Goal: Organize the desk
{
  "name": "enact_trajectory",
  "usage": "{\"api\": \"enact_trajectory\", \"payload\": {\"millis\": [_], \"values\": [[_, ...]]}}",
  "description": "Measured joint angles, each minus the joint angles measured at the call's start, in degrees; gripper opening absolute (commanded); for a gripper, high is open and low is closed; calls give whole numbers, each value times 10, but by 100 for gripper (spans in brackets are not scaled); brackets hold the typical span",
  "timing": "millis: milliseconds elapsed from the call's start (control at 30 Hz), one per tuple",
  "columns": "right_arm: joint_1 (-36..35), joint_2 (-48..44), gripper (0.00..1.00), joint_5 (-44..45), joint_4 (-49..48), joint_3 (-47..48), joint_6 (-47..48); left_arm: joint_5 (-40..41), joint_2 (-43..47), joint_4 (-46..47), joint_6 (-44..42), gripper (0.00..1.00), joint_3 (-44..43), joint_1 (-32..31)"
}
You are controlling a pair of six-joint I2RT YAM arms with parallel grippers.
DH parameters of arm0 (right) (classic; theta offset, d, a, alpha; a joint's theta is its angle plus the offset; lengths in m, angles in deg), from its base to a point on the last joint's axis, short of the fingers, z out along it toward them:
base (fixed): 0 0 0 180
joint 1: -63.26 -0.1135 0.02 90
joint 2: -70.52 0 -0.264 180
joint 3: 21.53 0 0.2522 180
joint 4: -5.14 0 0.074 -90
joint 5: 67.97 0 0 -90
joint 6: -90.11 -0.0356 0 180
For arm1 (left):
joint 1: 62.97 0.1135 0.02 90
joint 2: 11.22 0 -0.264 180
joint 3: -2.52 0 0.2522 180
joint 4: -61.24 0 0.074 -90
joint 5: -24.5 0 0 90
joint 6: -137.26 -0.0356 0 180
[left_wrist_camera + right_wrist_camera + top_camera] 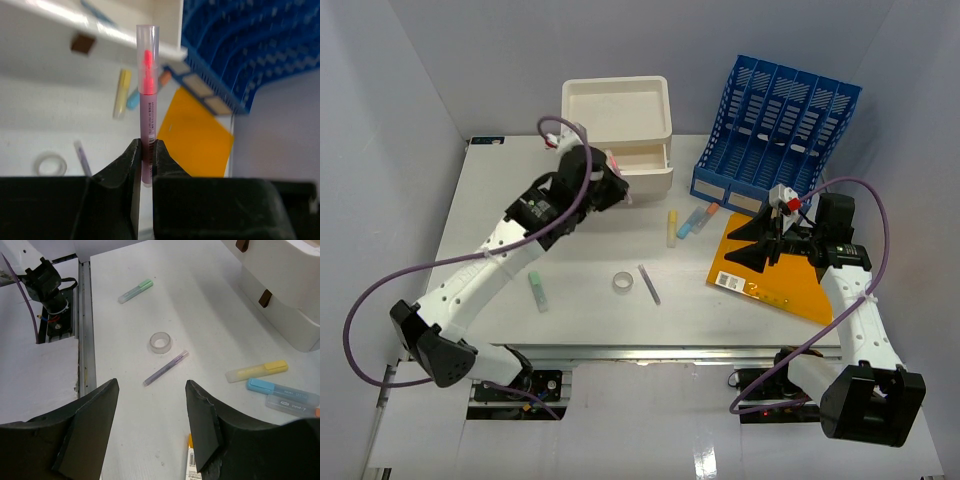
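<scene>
2 white arms [480, 275], black joints, looping purple cables [563, 119], black wedge-shaped claws [145, 150] [152, 387]

pink highlighter [148, 95] base hidden in left gripper [145, 146]; label print blurred

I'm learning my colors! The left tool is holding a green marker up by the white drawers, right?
Not quite. The left tool holds a pink marker, not a green one; the left wrist view shows it. It is up by the white drawers.
</scene>
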Motion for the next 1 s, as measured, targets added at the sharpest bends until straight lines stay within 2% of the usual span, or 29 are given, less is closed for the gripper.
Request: {"api": "enact_trajectory", "payload": {"millis": [133,233,500,1000], "values": [[3,0,63,2,-1,-1,0,-29,-36,45,50,0,-53,119],[5,0,63,3,-2,-6,0,-36,-72,73,111,0,-68,160],[9,3,63,3,-2,-8,1,-42,-133,109,253,0,-68,179],[11,3,63,3,-2,-8,1,-58,-170,139,403,0,-25,186]]}}
